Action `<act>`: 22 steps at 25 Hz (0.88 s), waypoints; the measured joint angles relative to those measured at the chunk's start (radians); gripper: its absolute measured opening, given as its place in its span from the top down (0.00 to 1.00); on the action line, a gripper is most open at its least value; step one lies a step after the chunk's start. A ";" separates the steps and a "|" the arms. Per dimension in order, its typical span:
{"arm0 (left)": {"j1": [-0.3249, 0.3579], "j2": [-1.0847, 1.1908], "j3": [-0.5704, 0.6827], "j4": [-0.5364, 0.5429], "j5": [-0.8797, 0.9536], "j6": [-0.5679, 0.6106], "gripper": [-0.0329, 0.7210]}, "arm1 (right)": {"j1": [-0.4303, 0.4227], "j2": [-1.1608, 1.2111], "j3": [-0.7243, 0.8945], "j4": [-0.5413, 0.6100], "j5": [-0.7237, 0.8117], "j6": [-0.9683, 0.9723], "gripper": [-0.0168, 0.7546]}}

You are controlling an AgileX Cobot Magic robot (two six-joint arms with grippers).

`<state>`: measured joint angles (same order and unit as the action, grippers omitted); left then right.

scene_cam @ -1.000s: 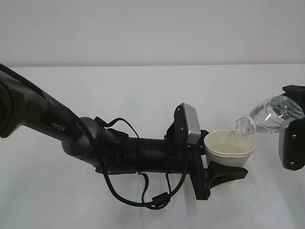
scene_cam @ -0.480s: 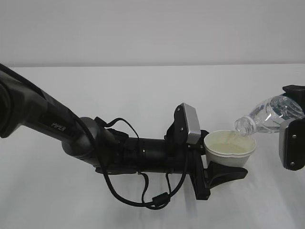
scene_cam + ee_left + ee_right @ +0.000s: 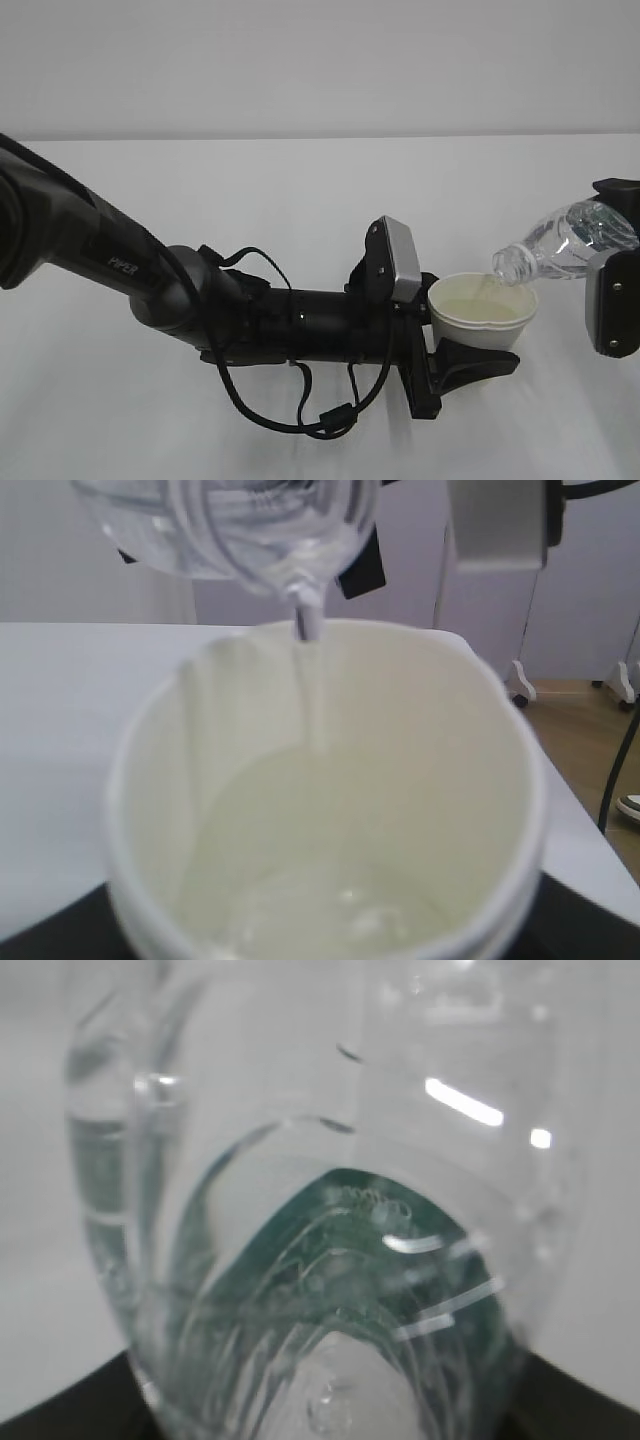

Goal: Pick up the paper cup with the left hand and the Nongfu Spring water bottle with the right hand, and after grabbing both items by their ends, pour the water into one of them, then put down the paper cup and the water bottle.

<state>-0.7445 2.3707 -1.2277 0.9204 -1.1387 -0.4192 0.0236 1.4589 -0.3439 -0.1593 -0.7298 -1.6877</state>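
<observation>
The paper cup [image 3: 484, 312] sits clamped in my left fingers [image 3: 470, 365] above the tabletop [image 3: 300, 200] — right fingers [image 3: 612, 270] grip the tilted Nongfu Spring water bottle [image 3: 560, 240], water [image 3: 310, 690] pouring; next, level it gently.

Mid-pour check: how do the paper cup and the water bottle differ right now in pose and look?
The paper cup sits upright with its mouth up; the water bottle is tipped, neck down over the cup's rim. The cup is opaque white and cream inside; the bottle is clear and ribbed. The cup is taking in a thin stream of water; the bottle is giving it out. Each is held off the table by a gripper.
</observation>
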 joint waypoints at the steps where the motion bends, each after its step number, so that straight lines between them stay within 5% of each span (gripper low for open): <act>1: 0.000 0.000 0.000 0.000 0.000 0.000 0.37 | 0.000 0.000 0.000 0.000 0.000 0.000 0.45; 22: 0.000 0.000 0.000 0.000 0.000 0.000 0.37 | 0.000 0.000 0.000 0.000 0.000 -0.003 0.45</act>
<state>-0.7445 2.3707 -1.2277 0.9204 -1.1387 -0.4192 0.0236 1.4589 -0.3439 -0.1593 -0.7298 -1.6906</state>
